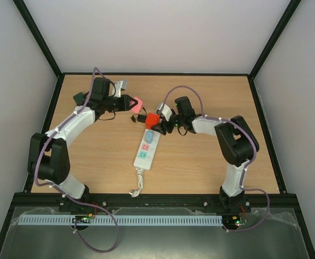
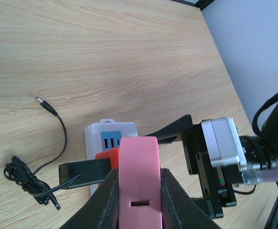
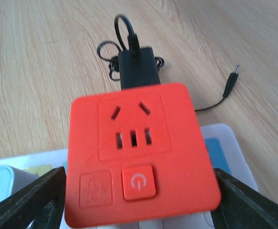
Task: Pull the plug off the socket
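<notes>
The white power strip [image 1: 145,150] lies about the middle of the wooden worktop [image 1: 211,167]. It runs lengthwise from the near edge toward the far edge and leans a little to the right as it goes. Its coiled white cord [image 1: 139,181] trails from the near end toward the near edge. A red adapter cube [image 1: 153,120] sits over the strip close to its far end. From the left wrist view, the strip's tabbed tip and a few small ports show just beyond the cube. Whether the cube is fully seated in the strip or lifted a little cannot be told. A black charger [image 3: 139,67] sticks out of the cube's left side. Its thin black cable [image 2: 26,181] lies bunched on the wood beside it and ends in a small barrel tip [image 2: 43,102]. The right claw [image 1: 156,124] reaches in from the right and straddles the red cube, with one black finger [image 3: 29,200] low on each side. The jaws stand wide, but it cannot be told whether they press the cube or are just clear of it. The left claw [image 1: 130,102] hangs a little beyond the cube toward the far edge, closed on a pink block [image 2: 139,171] that fills the gap between its fingers. That block is near the charger, apart from the strip.
</notes>
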Robot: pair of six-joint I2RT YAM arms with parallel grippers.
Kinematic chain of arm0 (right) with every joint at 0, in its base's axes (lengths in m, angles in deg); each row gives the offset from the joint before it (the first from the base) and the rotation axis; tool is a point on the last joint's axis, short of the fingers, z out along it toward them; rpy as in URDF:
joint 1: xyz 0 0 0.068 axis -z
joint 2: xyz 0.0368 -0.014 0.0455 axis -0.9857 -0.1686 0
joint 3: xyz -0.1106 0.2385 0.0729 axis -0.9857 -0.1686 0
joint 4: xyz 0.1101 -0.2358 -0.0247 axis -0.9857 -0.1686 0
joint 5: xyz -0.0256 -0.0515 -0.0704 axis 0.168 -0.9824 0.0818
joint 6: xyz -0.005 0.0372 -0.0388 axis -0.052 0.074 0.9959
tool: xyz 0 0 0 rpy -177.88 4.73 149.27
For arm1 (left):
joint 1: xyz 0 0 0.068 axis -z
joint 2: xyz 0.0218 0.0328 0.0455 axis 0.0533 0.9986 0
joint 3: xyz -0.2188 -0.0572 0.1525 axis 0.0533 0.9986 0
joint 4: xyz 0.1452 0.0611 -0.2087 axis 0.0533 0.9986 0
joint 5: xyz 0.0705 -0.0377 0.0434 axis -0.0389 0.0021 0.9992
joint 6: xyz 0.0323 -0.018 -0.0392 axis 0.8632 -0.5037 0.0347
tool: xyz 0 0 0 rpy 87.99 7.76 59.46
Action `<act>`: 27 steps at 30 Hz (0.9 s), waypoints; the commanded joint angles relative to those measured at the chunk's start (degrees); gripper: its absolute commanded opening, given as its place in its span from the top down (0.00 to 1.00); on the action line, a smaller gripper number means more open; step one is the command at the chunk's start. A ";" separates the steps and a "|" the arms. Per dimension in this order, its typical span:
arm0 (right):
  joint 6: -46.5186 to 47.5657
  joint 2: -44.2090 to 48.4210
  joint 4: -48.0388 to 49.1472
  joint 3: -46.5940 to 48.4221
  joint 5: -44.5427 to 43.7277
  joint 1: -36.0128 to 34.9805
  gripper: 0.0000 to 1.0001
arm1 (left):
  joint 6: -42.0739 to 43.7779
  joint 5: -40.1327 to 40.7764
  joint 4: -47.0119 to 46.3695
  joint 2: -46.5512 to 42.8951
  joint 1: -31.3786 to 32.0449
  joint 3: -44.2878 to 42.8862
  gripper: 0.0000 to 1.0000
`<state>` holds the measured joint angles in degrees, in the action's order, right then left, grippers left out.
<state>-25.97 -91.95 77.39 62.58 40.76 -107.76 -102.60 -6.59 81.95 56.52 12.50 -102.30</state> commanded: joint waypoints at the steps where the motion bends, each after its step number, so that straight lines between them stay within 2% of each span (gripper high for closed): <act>1: -1.22 2.69 -6.56 5.33 3.31 0.22 0.22 | 3.87 -5.59 -2.52 -4.54 -1.85 1.89 0.97; 8: -1.04 4.80 -15.15 12.07 6.74 0.41 0.24 | 9.27 -11.26 -2.34 -9.37 -4.49 3.81 0.98; 15: 1.98 6.12 -32.70 20.59 18.94 1.62 0.30 | 22.07 -23.77 4.73 -12.63 -5.44 3.52 0.97; 21: -2.26 11.57 -34.62 20.43 27.68 1.34 0.34 | 26.33 -27.36 5.19 -17.87 -4.87 6.37 0.97; 27: -6.89 15.28 -31.70 19.83 26.79 -1.75 0.37 | 29.68 -28.79 8.10 -19.78 -1.23 6.73 0.97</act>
<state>-28.46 -79.52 45.19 81.72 65.04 -107.47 -77.24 -32.03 87.61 37.85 9.00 -95.61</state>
